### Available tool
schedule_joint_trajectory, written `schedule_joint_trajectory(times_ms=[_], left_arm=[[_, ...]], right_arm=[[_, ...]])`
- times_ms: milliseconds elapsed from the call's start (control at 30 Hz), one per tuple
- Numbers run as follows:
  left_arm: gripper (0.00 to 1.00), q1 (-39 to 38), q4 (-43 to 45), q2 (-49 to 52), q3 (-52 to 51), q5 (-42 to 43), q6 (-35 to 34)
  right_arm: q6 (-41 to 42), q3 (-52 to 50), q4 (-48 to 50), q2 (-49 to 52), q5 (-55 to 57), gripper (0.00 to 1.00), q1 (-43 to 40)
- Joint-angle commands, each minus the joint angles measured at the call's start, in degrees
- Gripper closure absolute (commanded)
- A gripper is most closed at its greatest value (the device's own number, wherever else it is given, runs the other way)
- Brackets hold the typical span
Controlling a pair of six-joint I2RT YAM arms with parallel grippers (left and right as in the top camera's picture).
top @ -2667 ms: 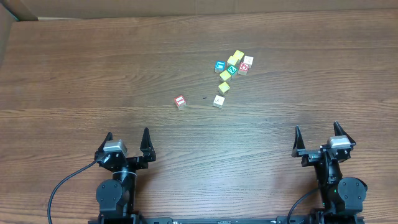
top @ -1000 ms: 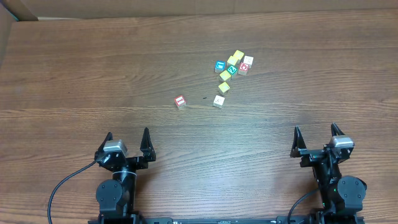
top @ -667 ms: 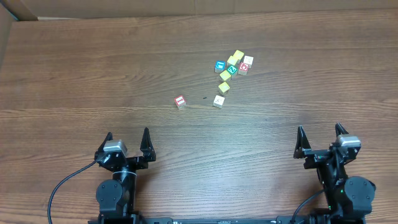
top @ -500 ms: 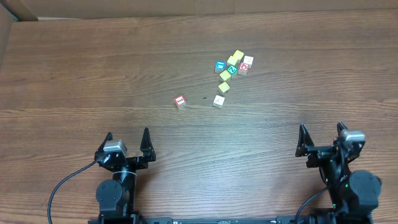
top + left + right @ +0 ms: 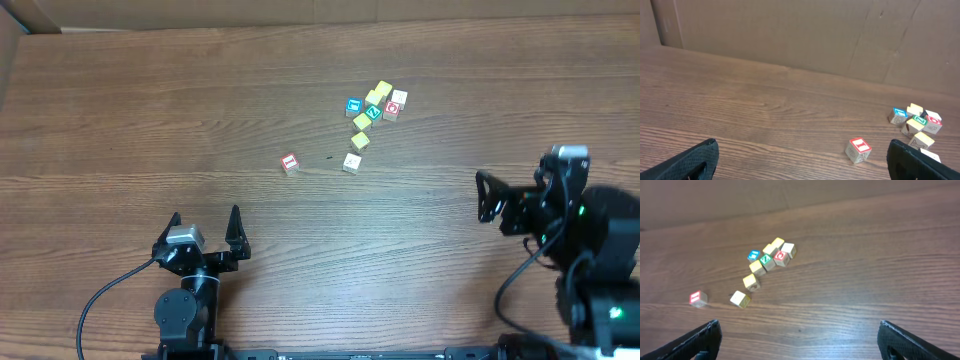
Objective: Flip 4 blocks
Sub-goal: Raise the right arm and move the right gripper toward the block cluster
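Firstly, the left gripper (image 5: 205, 216) sits at the near edge of the table (image 5: 120, 120). Its two black, pointed fingers (image 5: 690, 161) are spread wide with nothing between them. The table surface is brown with a fine wood grain, and a plain cardboard wall (image 5: 790, 35) stands along its far edge.

Further right, the first block (image 5: 290, 162) lies alone on the open table. It is a small wooden cube with pale sides and a red-framed face turned up. The second block (image 5: 352, 162) lies near it on the right, not touching, with a pale face up; any mark on it is too small to read.

Right of that, and farther back, the other cubes form a tight cluster:
- The yellow cubes (image 5: 362, 121), four in number, run in a loose line from the second block toward the back.
- The blue-faced cube (image 5: 353, 105) and the green-faced cube (image 5: 372, 112) lie beside them.
- The third block (image 5: 392, 110), red-framed face up, lies just right of the green-faced cube.
- The fourth block (image 5: 399, 97), white face up, lies against the third block's far side.

At the far right, the right gripper (image 5: 513, 170) is well apart from the cluster. Its fingers (image 5: 695, 342) are spread and empty.

Compared with half a second earlier, the right arm has risen and turned. The left gripper and every cube keep their positions.
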Motion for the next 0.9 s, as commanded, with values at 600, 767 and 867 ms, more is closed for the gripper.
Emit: schedule_joint_trajectory(times_ms=[600,767,867], left_arm=[[0.00,-0.39,0.04,-0.52,-0.20,0.66,1.09],[0.00,-0.39,0.04,-0.52,-0.20,0.66,1.09],[0.00,-0.39,0.04,-0.52,-0.20,0.66,1.09]], right_arm=[[0.22,29.88,-21.35,33.18,-11.32,0.00,-0.15],[0.22,29.88,-20.55,34.77,-14.58,0.00,-0.15],[0.22,29.88,-20.59,34.91,-14.51,0.06,-0.15]])
